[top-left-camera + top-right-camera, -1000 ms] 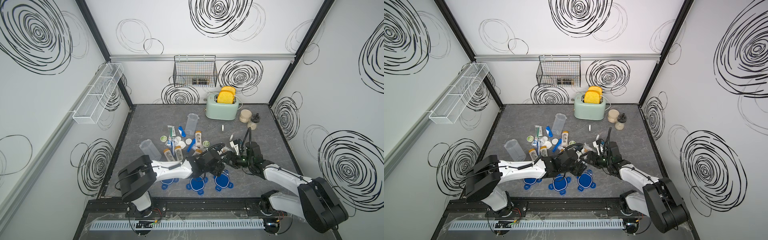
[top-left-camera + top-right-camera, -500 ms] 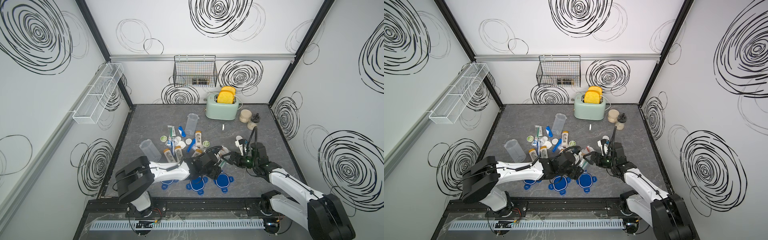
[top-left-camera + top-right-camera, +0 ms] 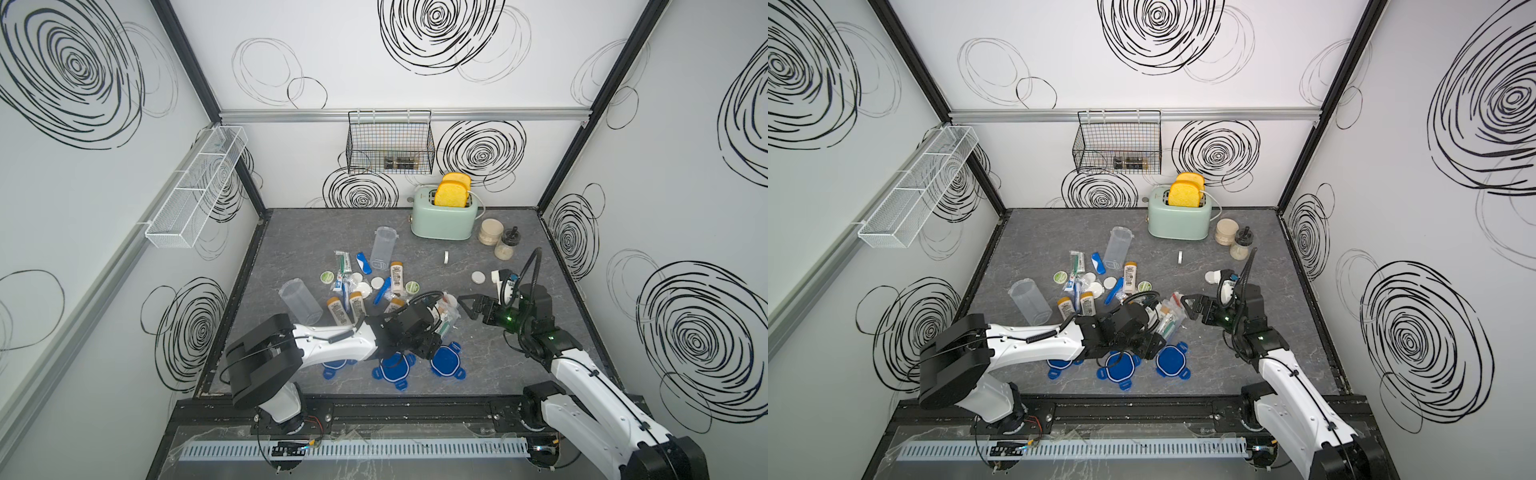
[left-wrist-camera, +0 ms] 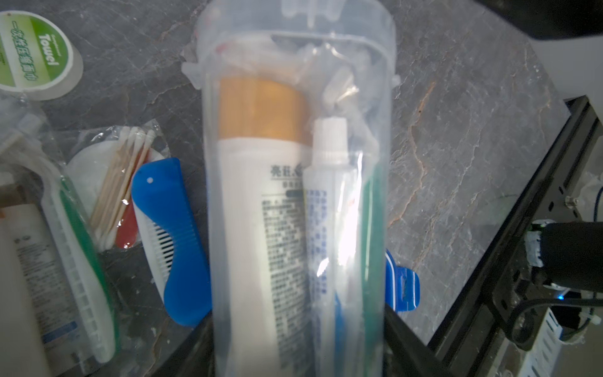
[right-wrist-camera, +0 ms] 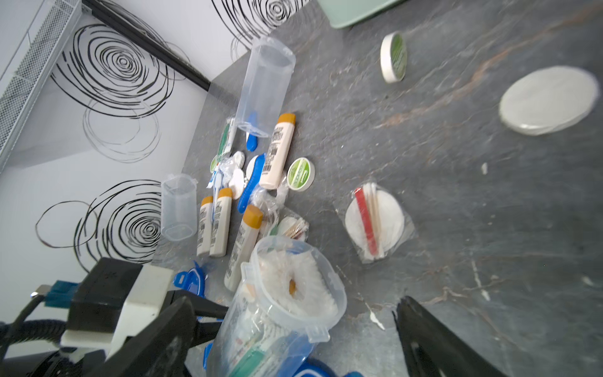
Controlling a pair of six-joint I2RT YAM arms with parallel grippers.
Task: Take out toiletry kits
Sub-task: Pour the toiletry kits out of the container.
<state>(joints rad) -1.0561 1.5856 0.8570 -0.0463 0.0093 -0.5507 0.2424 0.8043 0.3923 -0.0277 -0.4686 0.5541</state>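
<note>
The right hand (image 3: 468, 307) has drawn back from the mouth of the clear jar (image 3: 446, 320) it was crowding a second ago, and its jaws have spread to their widest. It now hangs just off the jar's open end and grips nothing. The left hand (image 4: 300, 359) clamps that jar across its sides, low over the counter (image 3: 519, 361) and tipped toward the right hand. The jar still carries a toiletry kit: a cream bottle (image 4: 261, 196) with a tan cap, a toothpaste tube (image 4: 326, 196) and a green-handled brush (image 4: 370, 228) lie lengthwise inside, and something white and crumpled (image 5: 293, 284) plugs the mouth. Whether that is film or wadding is unclear. The other kits lie in a loose pile (image 3: 374, 286) farther back, beside two empty jars, and a bagged packet of swabs (image 5: 375, 222) lies alone near the mouth. These pieces look light. The wrappers are probably slick and crinkly, and the thin jar wall may flex under a hard squeeze. The best hold is likely the crumpled material at the rim, or the bottle's stiff cap once exposed, pulled straight along the jar's length.
</note>
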